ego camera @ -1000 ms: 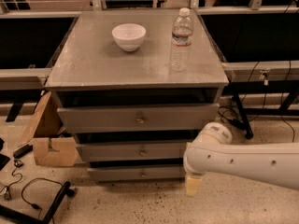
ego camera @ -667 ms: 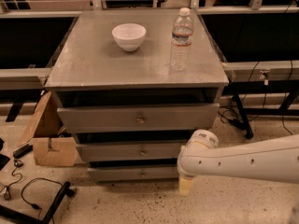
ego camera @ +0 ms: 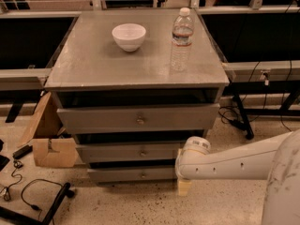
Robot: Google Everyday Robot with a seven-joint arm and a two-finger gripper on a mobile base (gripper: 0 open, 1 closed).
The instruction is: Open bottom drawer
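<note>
You are looking down on a grey cabinet (ego camera: 93, 64) with three drawers stacked in its front. The bottom drawer (ego camera: 122, 175) is sitting lowest, just above the speckled floor (ego camera: 140, 205), showing the narrowest front panel and a small round knob (ego camera: 143, 175) at its centre. A dark gap is separating it from the middle drawer (ego camera: 117, 153), and the widest top drawer (ego camera: 103, 118) is lying above that. Your robot's pale arm (ego camera: 229, 163) is reaching in from the right, low down, with its rounded wrist overlapping the right ends of the middle and bottom drawer fronts. The pincer (ego camera: 184, 187) is hanging below that wrist, pointing down towards the floor, just beside the right end of the bottom drawer's front and well to the right of the knob. The pincer is open, but you cannot tell whether it is touching the drawer. On the cabinet's top, a white bowl (ego camera: 129, 35) is standing about midway back, a little left of centre, and a clear water bottle (ego camera: 181, 40) is standing upright towards the near right corner, apart from the bowl. A cardboard box (ego camera: 47, 142) is leaning by the cabinet's left side, and black cables (ego camera: 28, 196) are trailing over the floor near it.
</note>
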